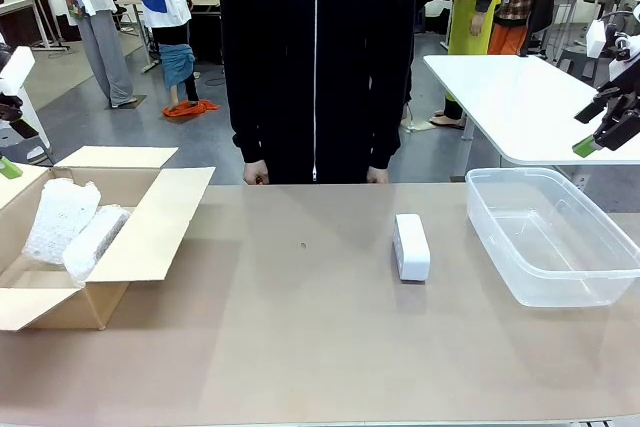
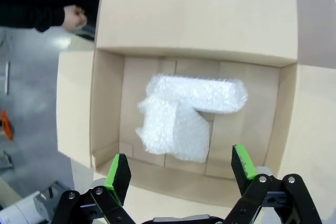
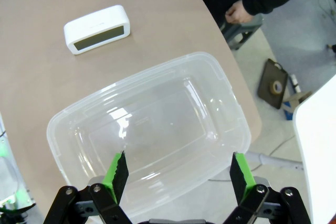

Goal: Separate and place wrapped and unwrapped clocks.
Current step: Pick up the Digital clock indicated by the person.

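Observation:
Two wrapped clocks, oblong bundles in bubble wrap, lie side by side in an open cardboard box (image 1: 160, 215) at the table's left: one (image 1: 58, 217) and the other (image 1: 96, 240). The left wrist view looks straight down on the box (image 2: 194, 17), where the bundles (image 2: 191, 95) (image 2: 173, 132) overlap. My left gripper (image 2: 180, 169) hangs open above them, and its green pad (image 1: 8, 168) shows at the picture's left edge. The unwrapped clock (image 1: 411, 245) (image 3: 97, 29), white with a dark face, lies on the table right of centre. My right gripper (image 1: 600, 129) (image 3: 178, 174) stands open, high over a clear plastic bin (image 1: 490, 237) (image 3: 157, 129).
A person in a black jacket stands at the far edge with a hand (image 1: 256, 173) hanging at each side (image 1: 377, 175). The brown table (image 1: 300, 347) is bare in front and in the middle. The bin holds nothing.

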Action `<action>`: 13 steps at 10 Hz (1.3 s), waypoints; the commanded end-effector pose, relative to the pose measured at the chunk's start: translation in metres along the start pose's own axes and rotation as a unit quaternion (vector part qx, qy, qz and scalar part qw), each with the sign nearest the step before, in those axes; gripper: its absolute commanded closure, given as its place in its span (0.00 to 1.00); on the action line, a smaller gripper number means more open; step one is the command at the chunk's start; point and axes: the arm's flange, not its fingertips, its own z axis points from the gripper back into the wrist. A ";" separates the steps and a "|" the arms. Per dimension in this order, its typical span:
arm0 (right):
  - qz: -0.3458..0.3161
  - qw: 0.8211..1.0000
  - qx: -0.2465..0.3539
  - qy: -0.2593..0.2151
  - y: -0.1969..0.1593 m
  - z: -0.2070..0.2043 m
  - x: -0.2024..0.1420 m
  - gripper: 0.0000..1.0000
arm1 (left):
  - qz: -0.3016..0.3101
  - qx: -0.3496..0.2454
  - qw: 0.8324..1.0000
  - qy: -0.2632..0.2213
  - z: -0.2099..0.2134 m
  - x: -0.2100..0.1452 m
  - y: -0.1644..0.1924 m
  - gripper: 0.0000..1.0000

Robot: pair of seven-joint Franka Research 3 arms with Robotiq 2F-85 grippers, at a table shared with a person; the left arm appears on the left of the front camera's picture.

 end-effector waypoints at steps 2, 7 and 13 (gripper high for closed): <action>0.001 1.000 0.003 -0.007 -0.001 -0.001 -0.001 0.00 | -0.026 -0.024 0.998 -0.057 0.004 -0.012 0.009 0.00; 0.001 1.000 0.003 -0.007 -0.001 -0.001 -0.001 0.00 | -0.030 -0.033 0.994 -0.099 0.002 -0.005 0.009 0.00; 0.001 1.000 0.003 -0.007 -0.001 -0.001 -0.001 0.00 | -0.097 -0.007 0.981 -0.168 -0.003 0.003 0.002 0.00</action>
